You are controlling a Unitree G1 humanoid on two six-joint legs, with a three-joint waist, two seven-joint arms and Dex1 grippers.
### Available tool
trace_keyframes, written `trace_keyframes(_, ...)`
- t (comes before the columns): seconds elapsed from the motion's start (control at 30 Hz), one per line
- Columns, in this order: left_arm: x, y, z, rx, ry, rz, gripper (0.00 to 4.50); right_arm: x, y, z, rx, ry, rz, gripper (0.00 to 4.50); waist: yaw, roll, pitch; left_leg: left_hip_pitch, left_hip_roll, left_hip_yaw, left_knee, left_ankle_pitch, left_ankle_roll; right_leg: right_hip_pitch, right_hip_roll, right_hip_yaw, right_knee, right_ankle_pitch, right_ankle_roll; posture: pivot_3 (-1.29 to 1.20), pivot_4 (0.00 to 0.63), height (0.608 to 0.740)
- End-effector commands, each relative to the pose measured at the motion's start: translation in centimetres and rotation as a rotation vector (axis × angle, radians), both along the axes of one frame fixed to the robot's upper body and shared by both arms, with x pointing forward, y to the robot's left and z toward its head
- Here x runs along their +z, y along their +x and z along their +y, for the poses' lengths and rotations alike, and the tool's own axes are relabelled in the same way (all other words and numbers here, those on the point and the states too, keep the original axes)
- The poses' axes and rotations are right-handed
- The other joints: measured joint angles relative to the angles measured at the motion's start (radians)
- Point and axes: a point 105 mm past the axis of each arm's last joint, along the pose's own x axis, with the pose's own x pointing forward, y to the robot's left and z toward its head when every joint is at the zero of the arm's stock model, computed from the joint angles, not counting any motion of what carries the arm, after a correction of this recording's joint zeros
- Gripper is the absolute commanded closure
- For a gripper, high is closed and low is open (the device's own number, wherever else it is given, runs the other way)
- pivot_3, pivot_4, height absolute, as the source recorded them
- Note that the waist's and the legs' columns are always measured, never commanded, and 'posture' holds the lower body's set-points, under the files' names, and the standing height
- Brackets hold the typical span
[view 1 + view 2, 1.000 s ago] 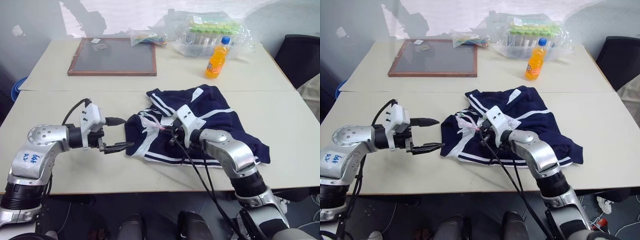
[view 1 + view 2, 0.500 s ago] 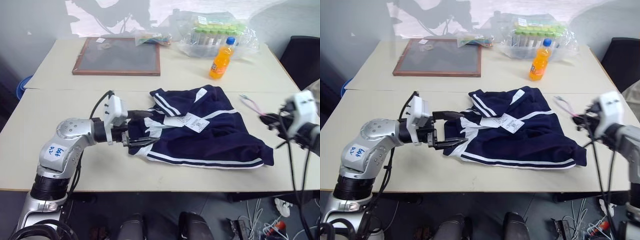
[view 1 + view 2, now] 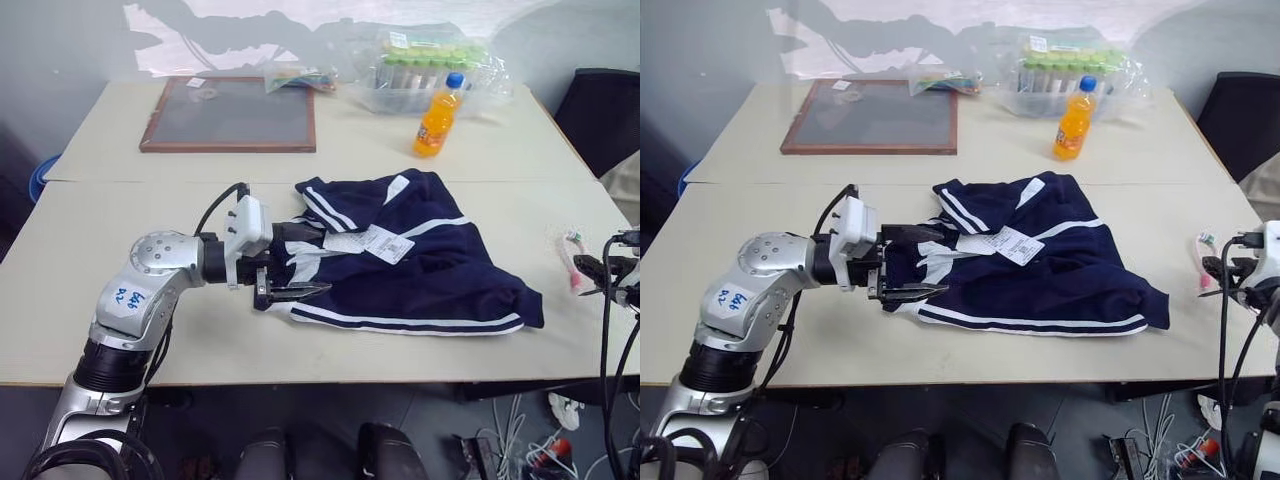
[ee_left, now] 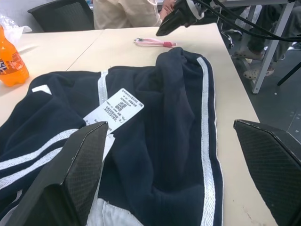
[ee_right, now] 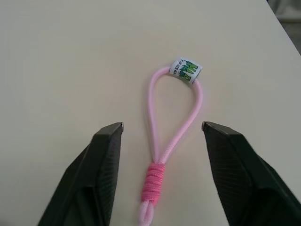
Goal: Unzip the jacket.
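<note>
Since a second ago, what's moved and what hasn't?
The right gripper swung from the jacket out to the table's right edge, carrying the pink cord, and let it go there. The left gripper closed in on the jacket's left edge. The orange bottle stayed put.

The jacket [image 3: 420, 265] is soft matt navy cloth with woven white stripes and a paper tag [image 3: 372, 241]; the table [image 3: 90, 250] is smooth matt cream; the cord [image 5: 169, 146] is braided pink with a glossy printed band; the bottle [image 3: 438, 114] is glossy orange plastic.
</note>
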Motion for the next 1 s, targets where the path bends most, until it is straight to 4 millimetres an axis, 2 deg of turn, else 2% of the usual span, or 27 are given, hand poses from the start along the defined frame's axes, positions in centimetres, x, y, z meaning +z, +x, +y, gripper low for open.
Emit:
trace_keyframes(0.03,0.5,-0.5,0.4,-0.006,0.013,-0.04,0.0,2.5,-0.3,0.0,0.076,-0.083,-0.029,0.43,-0.001,0.0,0.0,0.0,0.0,0.0,0.0,0.0,0.0,0.0,0.0,0.0,0.0,0.0,0.0,0.0,0.15,0.74)
trace_keyframes(0.1,0.0,-0.7,0.7,-0.011,0.049,-0.036,0.0,3.9,-0.7,2.0,0.256,-0.16,-0.026,0.02,0.0,0.001,0.0,0.0,0.0,0.0,0.0,0.0,0.0,0.0,0.0,0.0,0.0,0.0,0.0,0.0,0.15,0.74)
trace_keyframes(0.17,-1.0,-1.1,1.1,-0.033,0.127,-0.035,0.0,5.4,-1.7,4.8,0.499,-0.28,-0.013,0.02,-0.002,0.003,0.001,0.0,0.0,0.0,-0.001,0.0,0.0,0.0,0.0,0.0,-0.001,0.0,0.0,0.0,0.15,0.74)
trace_keyframes(0.27,-2.4,-1.5,1.7,-0.065,0.229,-0.036,0.0,6.4,-3.3,7.8,0.773,-0.358,0.022,0.02,-0.003,0.003,0.001,0.001,0.0,0.0,-0.001,0.0,0.0,0.0,0.0,0.0,-0.001,0.0,0.0,0.0,0.15,0.74)
trace_keyframes(0.33,-3.5,-1.1,2.0,-0.064,0.3,-0.061,0.0,6.9,-3.9,9.2,0.906,-0.388,0.052,0.02,-0.003,0.003,0.001,0.001,0.001,0.0,-0.001,0.0,0.0,0.001,0.001,0.0,-0.001,0.0,0.0,0.0,0.15,0.74)
trace_keyframes(0.4,-4.5,-0.2,2.0,-0.048,0.358,-0.093,0.0,6.9,-3.6,10.1,0.993,-0.467,0.09,0.02,-0.003,0.003,0.001,0.002,0.001,0.0,0.0,0.0,0.0,0.002,0.001,0.0,-0.001,0.0,0.0,0.0,0.15,0.74)
trace_keyframes(0.57,-5.8,1.5,1.1,-0.037,0.412,-0.137,0.0,4.9,-1.8,11.8,1.156,-0.657,0.186,0.02,0.001,0.003,0.001,0.002,0.0,-0.001,0.002,0.0,0.001,0.003,0.0,-0.002,-0.002,0.0,0.0,0.0,0.15,0.74)
trace_keyframes(0.73,-7.0,1.9,1.1,-0.062,0.48,-0.147,0.0,2.3,-0.1,13.2,1.295,-0.721,0.28,0.02,-0.005,0.003,0.001,0.001,0.0,-0.001,0.002,-0.001,0.001,0.003,0.0,-0.003,-0.002,0.0,0.0,0.0,0.15,0.74)
trace_keyframes(1.0,-8.3,2.4,1.5,-0.049,0.534,-0.112,0.0,-1.0,2.2,14.2,1.362,-0.722,0.414,0.02,-0.005,0.003,0.002,0.0,0.001,-0.002,0.003,-0.001,0.001,0.003,0.0,-0.004,-0.001,0.0,0.0,0.0,0.15,0.74)
